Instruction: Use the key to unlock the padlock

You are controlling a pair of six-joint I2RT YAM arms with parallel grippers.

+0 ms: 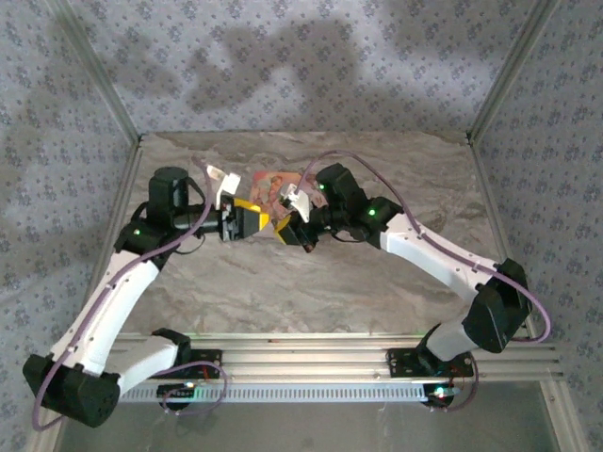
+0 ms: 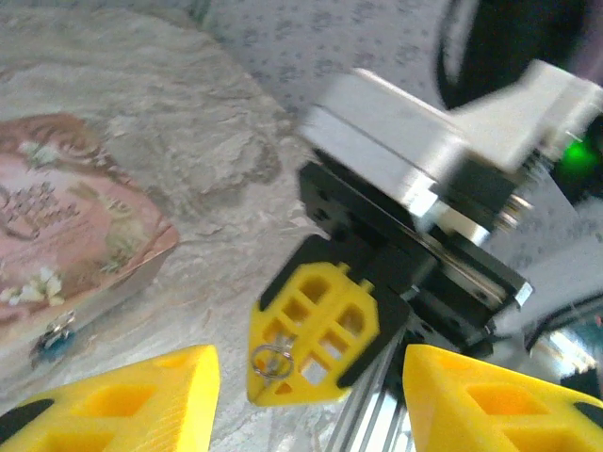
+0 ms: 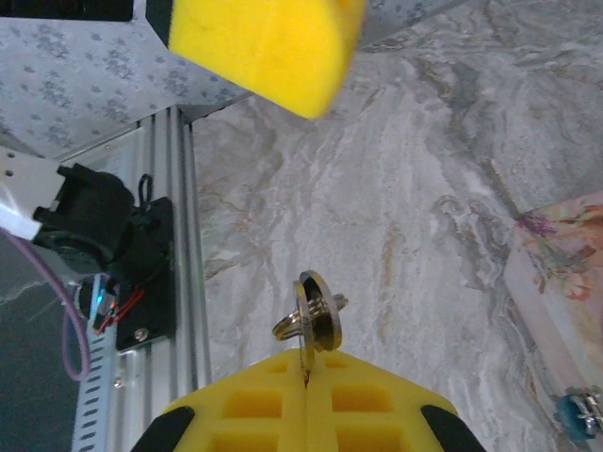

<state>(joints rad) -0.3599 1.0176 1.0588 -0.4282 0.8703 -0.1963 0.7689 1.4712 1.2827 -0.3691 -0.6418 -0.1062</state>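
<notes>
The tiny blue-green padlock (image 2: 55,337) hangs at the front side of the pink picture-lidded box (image 2: 66,217), near the tabletop; the right wrist view has the padlock (image 3: 577,414) at its lower right corner. My right gripper (image 3: 306,363) is shut on the brass key (image 3: 308,315), whose bow and ring stick out past the fingertips. My left gripper (image 2: 311,395) is open, one yellow finger on each side of the right gripper (image 2: 311,330) and its key ring (image 2: 270,361). Seen from above, the two grippers (image 1: 250,218) (image 1: 285,229) meet just in front of the box (image 1: 275,188).
The marble tabletop (image 3: 396,188) stretches between the box and the aluminium rail (image 3: 179,282) at the near edge. Patterned walls (image 1: 301,66) close in the back and sides. A left finger (image 3: 259,42) hangs at the top of the right wrist view.
</notes>
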